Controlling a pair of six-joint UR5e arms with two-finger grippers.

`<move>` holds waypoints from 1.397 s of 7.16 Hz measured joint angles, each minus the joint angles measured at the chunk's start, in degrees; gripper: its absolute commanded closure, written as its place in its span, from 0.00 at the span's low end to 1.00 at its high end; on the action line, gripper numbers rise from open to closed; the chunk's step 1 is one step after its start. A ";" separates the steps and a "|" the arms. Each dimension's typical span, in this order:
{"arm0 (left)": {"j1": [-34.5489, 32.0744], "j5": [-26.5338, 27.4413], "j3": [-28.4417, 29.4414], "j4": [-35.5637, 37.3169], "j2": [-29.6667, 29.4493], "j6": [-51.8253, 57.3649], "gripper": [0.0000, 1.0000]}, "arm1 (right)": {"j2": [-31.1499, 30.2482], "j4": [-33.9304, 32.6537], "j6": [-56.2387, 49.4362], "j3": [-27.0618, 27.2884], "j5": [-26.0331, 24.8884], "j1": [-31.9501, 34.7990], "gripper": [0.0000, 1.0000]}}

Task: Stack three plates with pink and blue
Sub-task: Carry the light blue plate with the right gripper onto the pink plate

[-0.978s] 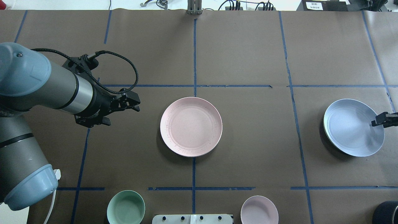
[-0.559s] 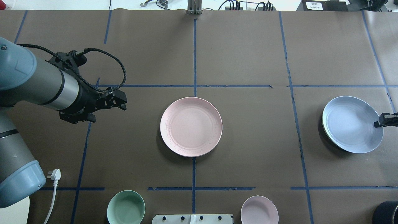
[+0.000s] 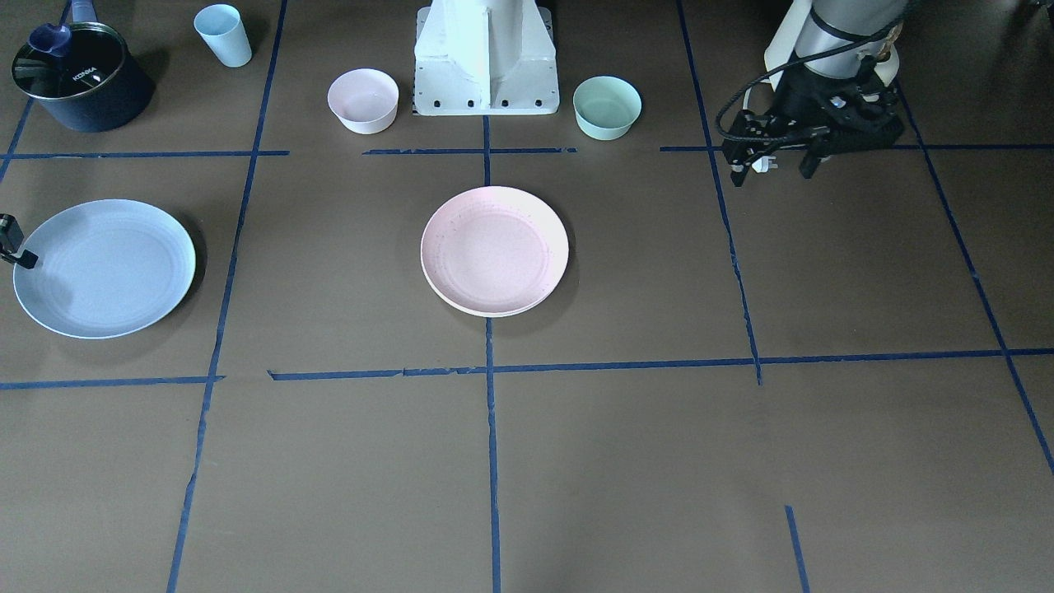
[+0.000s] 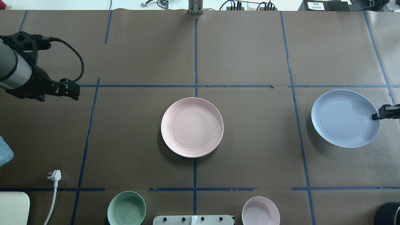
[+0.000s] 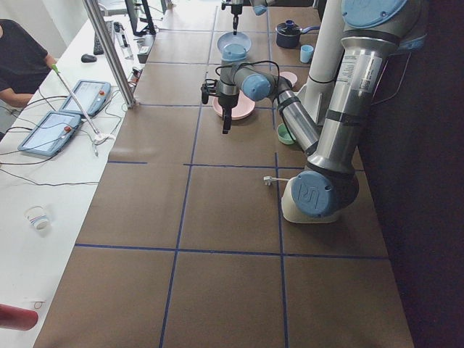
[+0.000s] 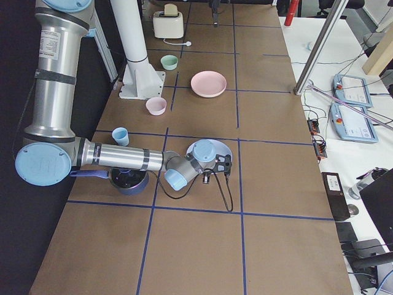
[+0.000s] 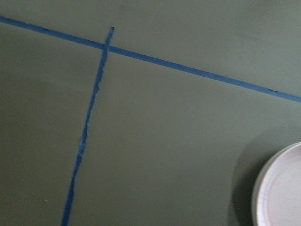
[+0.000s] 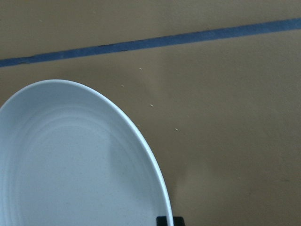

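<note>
The pale pink plate [image 4: 192, 127] lies flat at the table's middle, and also shows in the front view [image 3: 494, 250]. A paler rim shows under its near edge there; I cannot tell whether that is the cream plate. My right gripper [image 4: 376, 116] is shut on the right rim of the light blue plate [image 4: 345, 118] and holds it a little above the table at the right. The right wrist view shows that plate [image 8: 70, 165] with a fingertip [image 8: 164, 220] at its edge. My left gripper [image 4: 74, 92] is open and empty at the far left, well away from the plates.
A mint-green bowl [image 4: 126, 208] and a small pink bowl [image 4: 260, 211] stand by the robot base [image 3: 486, 58]. A dark pot [image 3: 78, 78] and a light blue cup [image 3: 223, 35] stand near the right arm's side. A white plug [image 4: 53, 176] lies at the left.
My left arm has pulled back to the left, away from the pink plate. My right gripper has carried the blue plate leftward and farther from the robot.
</note>
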 measured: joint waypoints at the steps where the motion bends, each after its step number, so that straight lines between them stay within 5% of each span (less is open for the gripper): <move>1: -3.99 -2.31 0.73 1.48 1.35 7.98 0.00 | 1.55 -0.11 1.30 0.88 2.14 1.18 1.00; 6: -24.42 -14.20 14.06 1.61 7.12 43.21 0.00 | 15.45 -1.43 22.99 5.54 3.31 -2.67 1.00; 10: -28.45 -15.26 23.22 -3.17 7.28 50.60 0.00 | 25.46 -20.00 35.29 18.32 -15.02 -21.68 1.00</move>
